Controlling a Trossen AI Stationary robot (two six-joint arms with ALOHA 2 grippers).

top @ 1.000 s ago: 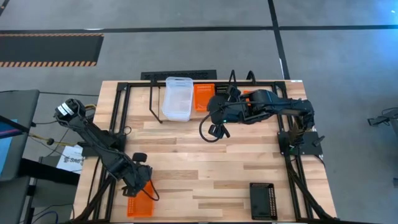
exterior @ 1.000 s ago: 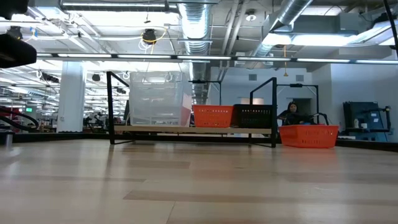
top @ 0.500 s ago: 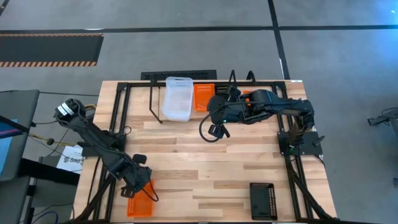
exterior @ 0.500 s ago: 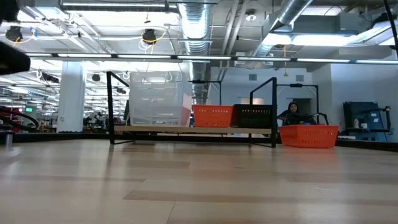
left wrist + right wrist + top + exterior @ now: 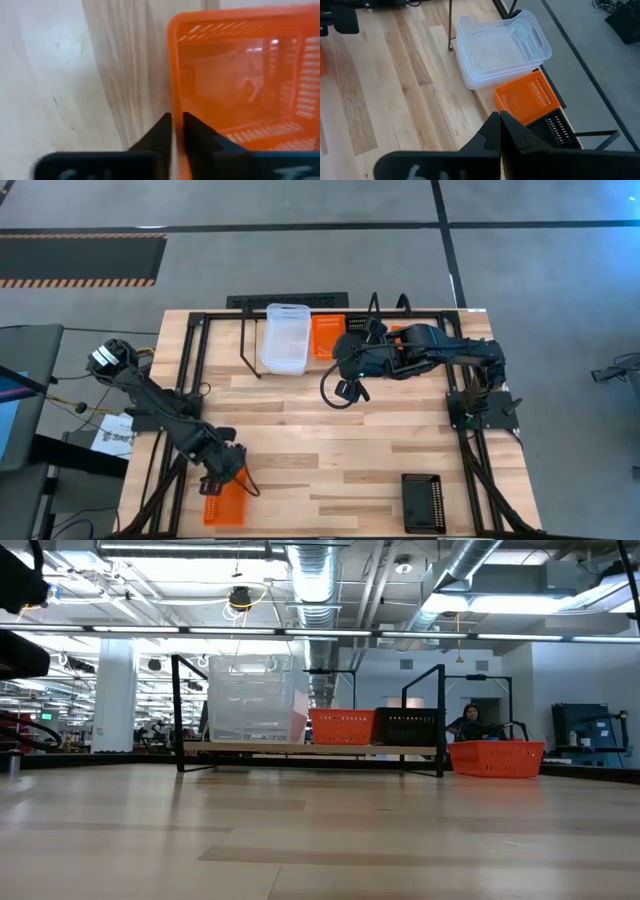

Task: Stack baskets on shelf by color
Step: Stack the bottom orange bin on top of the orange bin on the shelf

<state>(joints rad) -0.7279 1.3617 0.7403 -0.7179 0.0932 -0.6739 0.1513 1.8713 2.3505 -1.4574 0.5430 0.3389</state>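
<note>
An orange basket (image 5: 228, 508) lies on the table at the near left, with my left gripper (image 5: 222, 478) shut on its far wall. On the shelf (image 5: 300, 748) at the far edge stand a stack of clear baskets (image 5: 285, 340), an orange basket (image 5: 325, 338) and a black one (image 5: 410, 726). My right gripper (image 5: 347, 390) hangs shut and empty, high above the table in front of the shelf. Another black basket (image 5: 422, 501) rests on its base at the near right. My left gripper has the orange basket's far wall (image 5: 172, 90) between its two fingers, one finger inside the basket and one outside. The fingers come from above, pointing steeply down. The basket sits flat on the table.
A further orange basket (image 5: 497, 757) stands on the table just right of the shelf, mostly under my right arm in the high view. Bare wooden boards (image 5: 330, 445) lie between the shelf and the near baskets. A person sits in the room beyond.
My left gripper has turned a little and settled at the orange basket's far wall. The basket lies where it was.
</note>
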